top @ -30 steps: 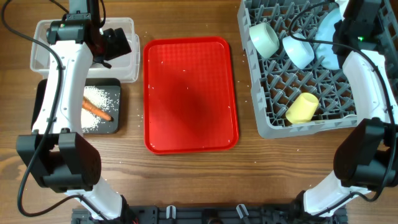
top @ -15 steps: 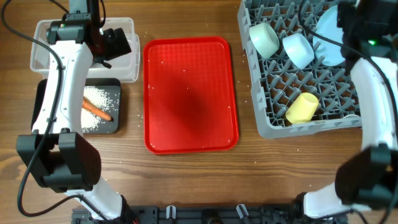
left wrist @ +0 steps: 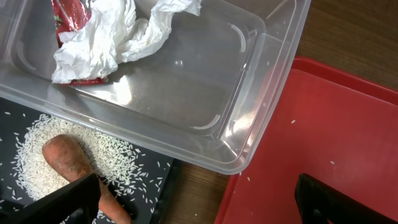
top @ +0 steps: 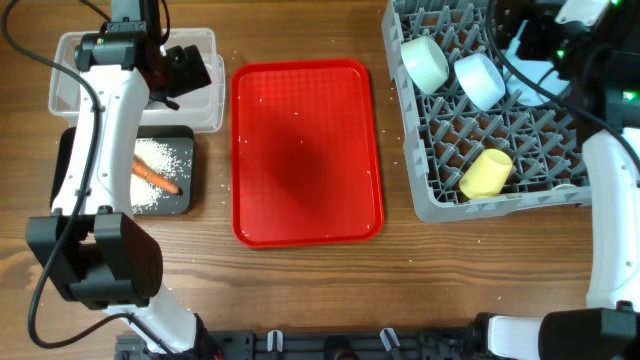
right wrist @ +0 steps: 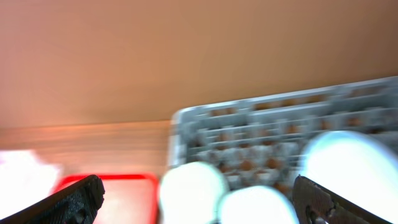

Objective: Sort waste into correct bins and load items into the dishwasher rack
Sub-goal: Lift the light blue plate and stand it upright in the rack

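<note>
Wooden table (top: 300, 290), rack (top: 440, 205) loaded; left gripper (left wrist: 200, 200) and right gripper (right wrist: 205, 202) both gape wide, empty. Careless swing over the rack could topple that blue plate (top: 528, 88).

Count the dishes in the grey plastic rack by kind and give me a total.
Bowls: 2, a pale green bowl and a light blue bowl
Plates: 1, a large light blue plate, partly behind the right arm
Cups: 1, a small yellow cup
Total: 4, all in the grey plastic grid rack
</note>
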You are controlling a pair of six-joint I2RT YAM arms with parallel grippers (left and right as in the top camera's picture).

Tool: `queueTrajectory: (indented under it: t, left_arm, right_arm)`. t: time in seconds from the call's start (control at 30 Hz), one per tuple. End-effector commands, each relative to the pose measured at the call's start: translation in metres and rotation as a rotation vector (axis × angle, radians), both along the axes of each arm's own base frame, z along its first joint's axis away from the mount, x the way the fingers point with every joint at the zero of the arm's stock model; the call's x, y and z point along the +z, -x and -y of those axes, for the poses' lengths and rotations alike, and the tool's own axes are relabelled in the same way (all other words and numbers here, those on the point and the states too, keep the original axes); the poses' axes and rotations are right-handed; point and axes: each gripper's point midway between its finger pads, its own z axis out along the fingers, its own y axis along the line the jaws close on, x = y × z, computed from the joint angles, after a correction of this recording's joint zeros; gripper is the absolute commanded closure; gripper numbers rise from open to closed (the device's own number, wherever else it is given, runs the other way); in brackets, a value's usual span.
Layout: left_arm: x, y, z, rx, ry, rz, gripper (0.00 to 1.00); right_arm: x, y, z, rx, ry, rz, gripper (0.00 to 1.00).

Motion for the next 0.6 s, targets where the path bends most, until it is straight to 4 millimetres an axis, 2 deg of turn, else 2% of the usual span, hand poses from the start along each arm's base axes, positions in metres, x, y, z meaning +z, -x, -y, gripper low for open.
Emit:
queueTrajectory:
  t: [0.0, 0.2, 0.23, 0.4, 0.57]
  left_arm:
    - [0.014, -0.002, -0.003, 0.015, -0.01, 0.037, 0.0]
    - [0.014, -0.002, -0.003, 0.015, -0.01, 0.037, 0.0]
    - [0.014, -0.002, -0.003, 0.015, -0.01, 0.037, 0.0]
    - [0.014, -0.002, -0.003, 0.015, -0.01, 0.037, 0.0]
    - [0.014, -0.002, -0.003, 0.014, -0.01, 0.038, 0.0]
  right_arm:
    - [0.004, 0.017, -0.062, 0.145, -0.091, -0.04, 0.0]
    - [-0.033, 0.036, -0.098, 0.115, 0.068, -0.179, 0.0]
    - [-0.038, 0.043, -0.109, 0.14, 0.077, -0.203, 0.0]
    - [-0.054, 0.068, -0.145, 0.237, 0.099, -0.282, 0.0]
    - [-0.058, 0.085, -0.171, 0.348, 0.051, -0.321, 0.0]
